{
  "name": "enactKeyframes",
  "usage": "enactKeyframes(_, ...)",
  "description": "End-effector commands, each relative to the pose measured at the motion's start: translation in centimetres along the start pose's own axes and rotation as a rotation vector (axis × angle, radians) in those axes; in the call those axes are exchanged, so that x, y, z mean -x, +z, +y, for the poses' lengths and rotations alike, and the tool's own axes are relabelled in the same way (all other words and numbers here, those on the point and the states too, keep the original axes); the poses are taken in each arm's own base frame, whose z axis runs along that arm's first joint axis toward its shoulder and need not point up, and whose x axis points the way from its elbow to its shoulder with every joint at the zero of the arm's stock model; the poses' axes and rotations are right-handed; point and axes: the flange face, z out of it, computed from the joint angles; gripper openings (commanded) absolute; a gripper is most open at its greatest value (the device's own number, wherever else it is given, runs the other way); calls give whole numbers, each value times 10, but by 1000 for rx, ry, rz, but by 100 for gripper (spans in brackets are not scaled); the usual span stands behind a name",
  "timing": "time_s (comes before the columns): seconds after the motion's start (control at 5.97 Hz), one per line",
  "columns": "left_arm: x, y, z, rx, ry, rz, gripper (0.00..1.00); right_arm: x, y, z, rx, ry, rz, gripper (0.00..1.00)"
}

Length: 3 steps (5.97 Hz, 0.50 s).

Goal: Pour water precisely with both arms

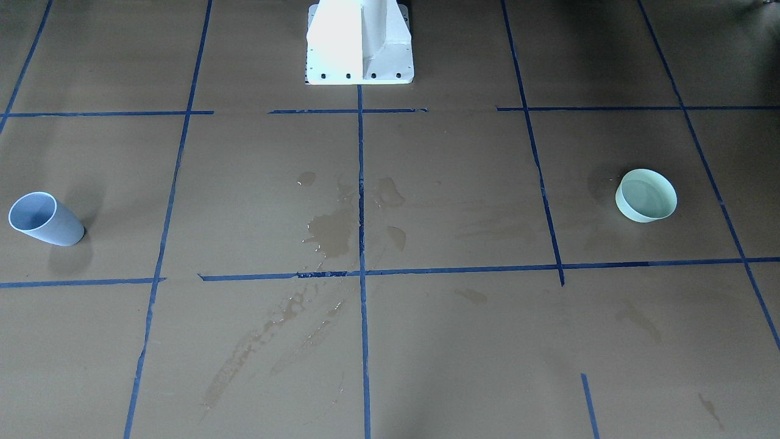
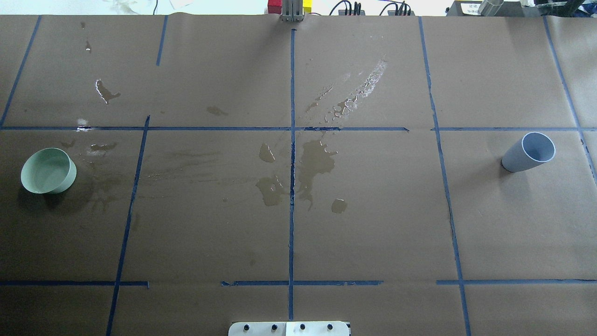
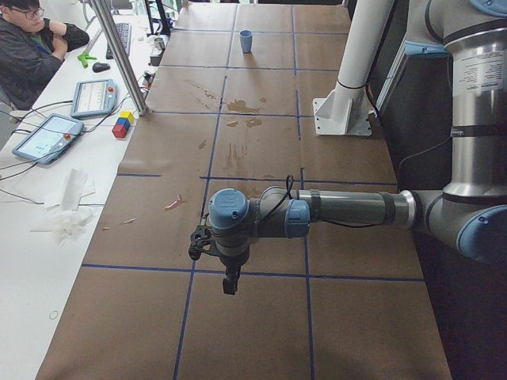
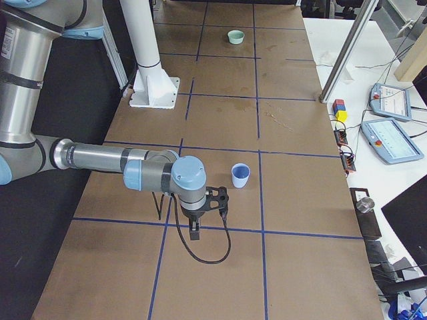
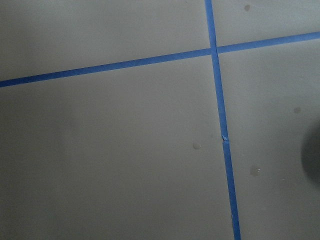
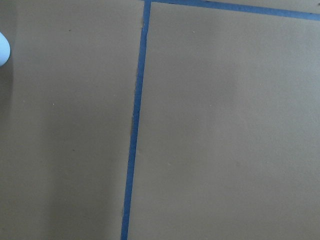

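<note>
Sitting at opposite ends of the bench [image 2: 373,233], cup [image 2: 529,157] and bowl [image 2: 48,170] each suit one arm; left end effector [image 3: 230,285] and right end effector [image 4: 194,233] hover, spread or not I cannot tell

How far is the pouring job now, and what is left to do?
Done: nothing clear; puddles lie mid-table. In hand: nothing; the left arm and right arm hang over bare paper, and the cup and bowl stand alone. Left: grasp both, then pour.
</note>
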Motion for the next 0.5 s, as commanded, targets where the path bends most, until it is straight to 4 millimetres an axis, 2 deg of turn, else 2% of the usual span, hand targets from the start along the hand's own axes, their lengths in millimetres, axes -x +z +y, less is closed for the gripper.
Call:
enactKeyframes(0.0, 2, 5, 11, 8, -7, 5, 100, 1, 0, -1, -1, 1, -11, 100)
enactKeyframes(0.33, 3, 6, 13, 8, -7, 5, 100, 1, 0, 0, -1, 3, -11, 100)
